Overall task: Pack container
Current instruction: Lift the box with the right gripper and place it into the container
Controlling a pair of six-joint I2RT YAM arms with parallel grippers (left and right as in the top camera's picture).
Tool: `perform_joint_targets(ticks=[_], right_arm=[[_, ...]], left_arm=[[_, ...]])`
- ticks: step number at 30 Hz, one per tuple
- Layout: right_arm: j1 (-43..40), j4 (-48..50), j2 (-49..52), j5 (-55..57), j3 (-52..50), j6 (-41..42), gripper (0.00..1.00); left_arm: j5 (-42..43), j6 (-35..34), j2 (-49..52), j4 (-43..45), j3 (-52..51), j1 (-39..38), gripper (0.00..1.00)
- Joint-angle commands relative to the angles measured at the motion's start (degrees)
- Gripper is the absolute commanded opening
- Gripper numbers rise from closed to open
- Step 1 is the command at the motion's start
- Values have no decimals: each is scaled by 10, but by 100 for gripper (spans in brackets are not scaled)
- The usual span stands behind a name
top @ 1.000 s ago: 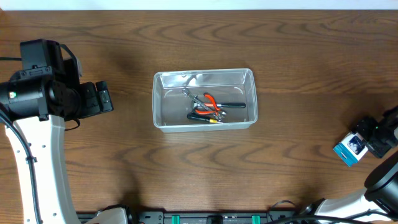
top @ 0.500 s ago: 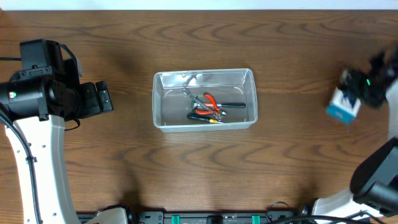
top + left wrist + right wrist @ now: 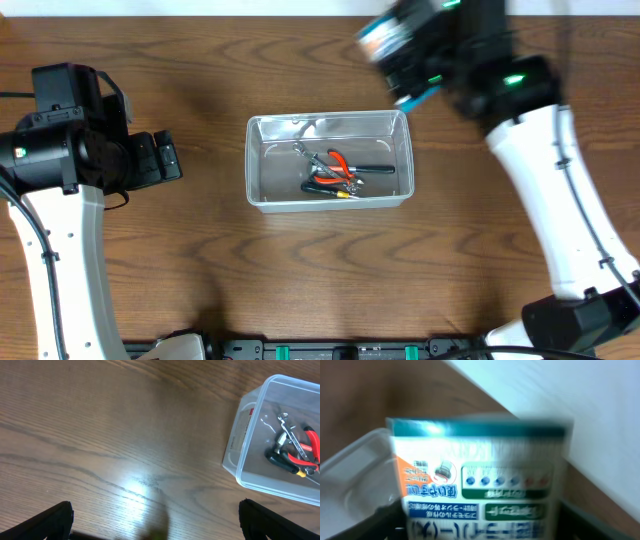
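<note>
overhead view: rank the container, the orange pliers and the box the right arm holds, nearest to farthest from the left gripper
From the left gripper:
1. container: its near wall faces the gripper, level with it.
2. orange pliers: inside the container, past its middle.
3. box: blurred, beyond the container's far back corner.

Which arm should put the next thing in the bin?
Right. The right gripper holds the box by the bin's far corner. The left gripper sits open and empty, off to the side.
</note>
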Motion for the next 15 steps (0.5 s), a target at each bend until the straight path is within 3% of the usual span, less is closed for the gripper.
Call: perform_joint_targets(ticks=[1,3,9,15], right_arm=[[56,1,10,-1,10,-132,94],[79,-7,29,-1,9,-149,97],[101,-62,108,-12,9,-165,84],[102,-73,139,-28,9,-165,80]], left_arm=[[-7,6,1,-3,-1,0,98],[-7,6,1,-3,-1,0,98],[-7,6,1,-3,-1,0,98],[-7,6,1,-3,-1,0,98]])
